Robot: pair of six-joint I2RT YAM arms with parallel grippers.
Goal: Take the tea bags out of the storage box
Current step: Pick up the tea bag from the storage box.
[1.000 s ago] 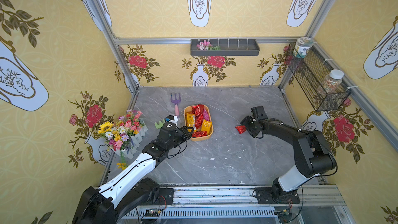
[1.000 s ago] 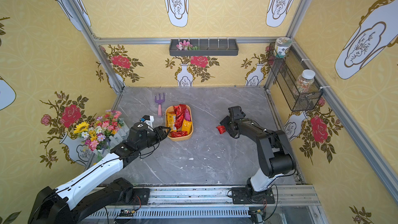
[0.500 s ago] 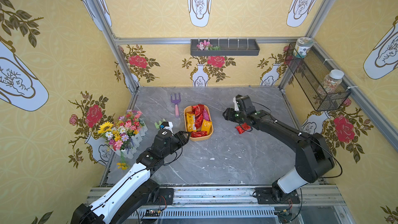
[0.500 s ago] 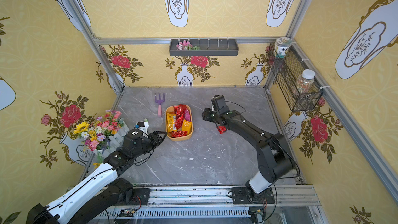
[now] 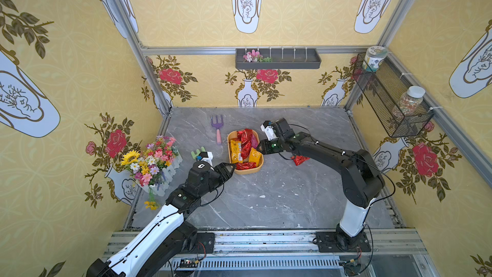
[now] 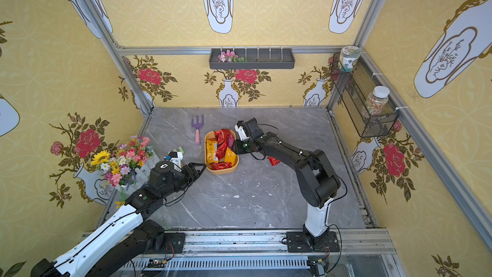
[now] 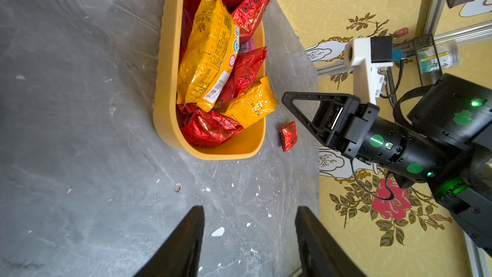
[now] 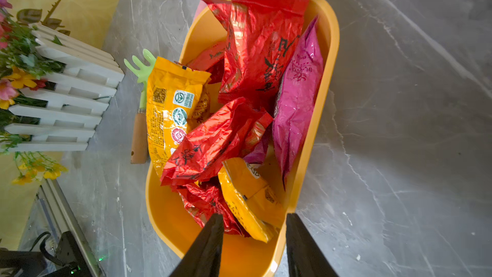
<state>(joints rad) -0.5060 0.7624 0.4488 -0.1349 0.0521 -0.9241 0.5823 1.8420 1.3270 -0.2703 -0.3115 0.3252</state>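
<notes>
The storage box [image 5: 249, 172] [image 6: 224, 171] is a yellow-orange tray in the middle of the table. It holds several tea bags: red [image 5: 246, 139] [image 8: 261, 49], orange-yellow [image 5: 236, 151] [image 7: 210, 49] and one magenta [image 8: 295, 97]. One red tea bag [image 5: 300, 160] [image 6: 273, 160] [image 7: 288, 135] lies on the table right of the box. My right gripper [image 5: 262, 147] [image 8: 254, 215] is open and straddles the box's right wall near an orange tea bag [image 8: 247, 203]. My left gripper [image 5: 231, 167] [image 7: 249, 209] is open and empty over the table by the box's near end.
A purple toy fork [image 5: 217, 127] lies behind-left of the box and a green toy rake [image 8: 141, 75] to its left. A flower pot with a white fence [image 5: 157, 162] stands at the left wall. A grey wall trough [image 5: 278, 59] and a black mesh basket [image 5: 391, 105] hang above.
My right gripper moved left from the red tea bag lying on the table to the box's right rim, its jaws narrowing. My left gripper drew back toward the front and opened a little.
</notes>
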